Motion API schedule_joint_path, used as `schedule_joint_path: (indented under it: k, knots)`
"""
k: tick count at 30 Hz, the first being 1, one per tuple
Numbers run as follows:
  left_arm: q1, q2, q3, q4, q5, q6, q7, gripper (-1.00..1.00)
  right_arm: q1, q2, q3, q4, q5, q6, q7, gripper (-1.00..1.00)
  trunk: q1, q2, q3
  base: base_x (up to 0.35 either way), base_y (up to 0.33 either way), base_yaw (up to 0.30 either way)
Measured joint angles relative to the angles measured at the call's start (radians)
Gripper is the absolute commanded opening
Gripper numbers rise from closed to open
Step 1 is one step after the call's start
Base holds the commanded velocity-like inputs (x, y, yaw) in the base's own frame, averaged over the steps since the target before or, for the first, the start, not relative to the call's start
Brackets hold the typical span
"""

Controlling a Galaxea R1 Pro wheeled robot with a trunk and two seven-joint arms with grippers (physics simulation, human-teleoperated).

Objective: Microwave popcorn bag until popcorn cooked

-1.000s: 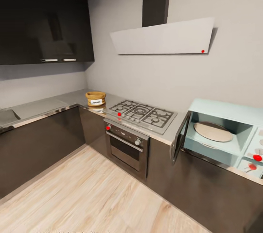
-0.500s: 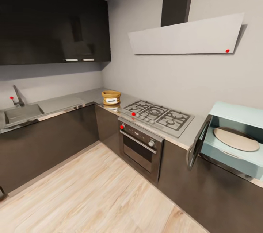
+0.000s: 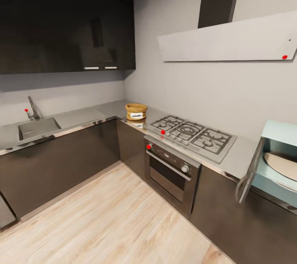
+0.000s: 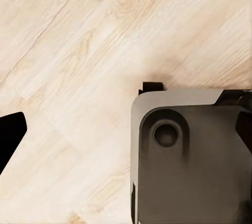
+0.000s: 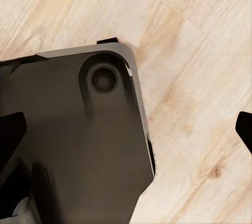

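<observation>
At 11 o'clock in the head view, popcorn bag (image 3: pixel 136 112) sits upright on the worktop (image 3: pixel 78 117) in the corner, just beside the hob (image 3: pixel 193 132). Microwave (image 3: pixel 277 161) at 3 o'clock, door (image 3: pixel 248 172) swung open, turntable bare. Judgement: early stage, bag not yet picked, loading and heating all left. Both wrist views look down at wood floor (image 4: pixel 79 50) and robot base (image 5: pixel 73 140), well apart from the bag. Hand opening: cannot tell; nothing seen held.

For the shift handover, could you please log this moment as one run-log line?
phase: approaching | popcorn bag: on countertop, left of hob | microwave: door open | hands: open, over floor
</observation>
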Motion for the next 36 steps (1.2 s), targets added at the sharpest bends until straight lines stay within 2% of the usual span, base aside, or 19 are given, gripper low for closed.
schedule_joint_path:
  k: [32, 34, 36]
  knots:
    - [0.0, -0.004, -0.002, 0.009, 0.0, 0.014, 0.0, 1.0, 0.0, 0.0, 0.0, 0.0, 0.0, 0.0, 0.0, 1.0, 0.0, 0.0, 0.0, 0.236, 0.216, 0.0]
    - [0.0, -0.003, -0.002, 0.026, 0.0, 0.025, 0.0, 1.0, 0.0, 0.0, 0.0, 0.0, 0.0, 0.0, 0.0, 1.0, 0.0, 0.0, 0.0, 0.24, 0.218, 0.0]
    - [0.0, 0.0, -0.001, 0.095, 0.0, 0.05, 0.0, 1.0, 0.0, 0.0, 0.0, 0.0, 0.0, 0.0, 0.0, 1.0, 0.0, 0.0, 0.0, 0.249, 0.225, 0.0]
